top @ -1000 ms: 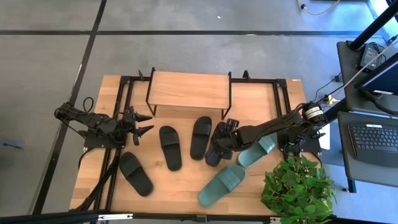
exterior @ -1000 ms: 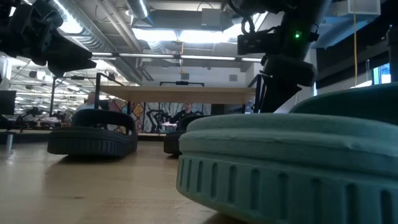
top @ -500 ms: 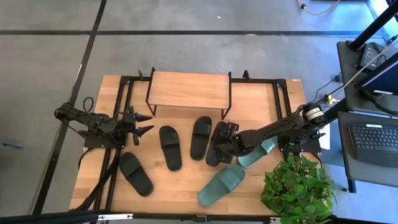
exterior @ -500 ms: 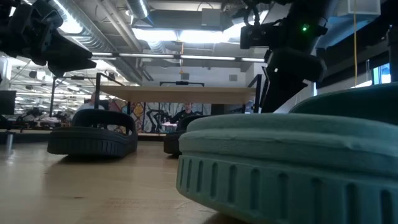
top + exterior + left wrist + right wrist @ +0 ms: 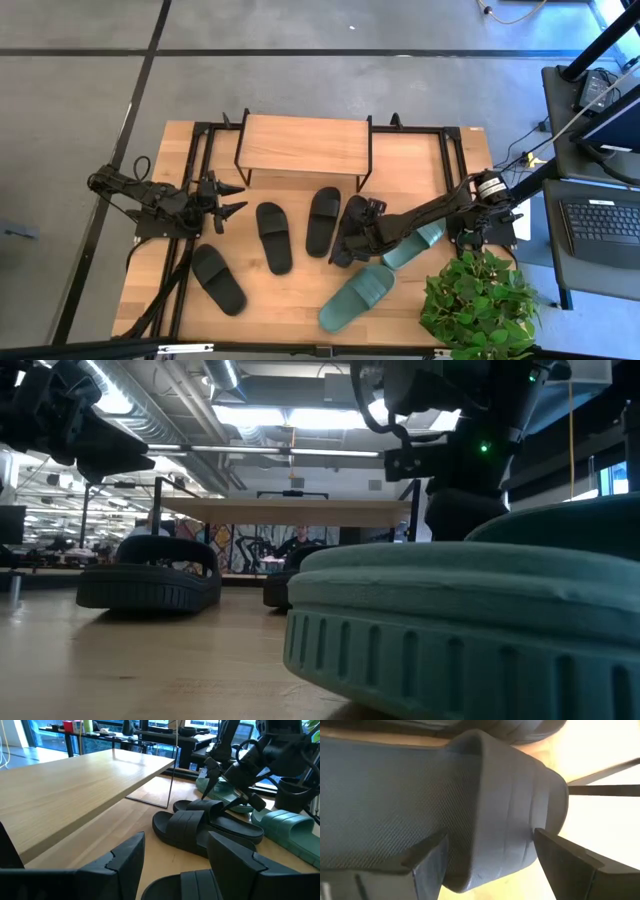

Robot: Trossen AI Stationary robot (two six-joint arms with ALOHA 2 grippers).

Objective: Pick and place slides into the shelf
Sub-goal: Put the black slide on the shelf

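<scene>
While the left gripper (image 5: 228, 196) waits at nine o'clock on the table (image 5: 420, 160) with its fingers spread apart, the right gripper (image 5: 352, 228) reaches in from three o'clock and sits over a black slide (image 5: 349, 231) near the middle. Seen from above, the shelf (image 5: 304, 145) stands at twelve o'clock with nothing on top. Two more black slides (image 5: 273, 237) (image 5: 323, 220) lie side by side in front of it, and another black one (image 5: 218, 279) lies at seven o'clock. One green slide (image 5: 357, 297) lies at five o'clock, and the other green slide (image 5: 415, 243) lies under the right arm. A plant (image 5: 477, 299) sits at four o'clock.

From table height, a green slide (image 5: 470, 630) fills the near side, a black slide (image 5: 150, 575) sits at nine o'clock, and the shelf (image 5: 290, 513) is far behind.

From the left wrist, the open fingers (image 5: 127, 865) point at the shelf (image 5: 70, 790) and the black slides (image 5: 200, 827).

From the right wrist, the open fingers (image 5: 427, 860) stand on both sides of a black slide's strap (image 5: 485, 805).
</scene>
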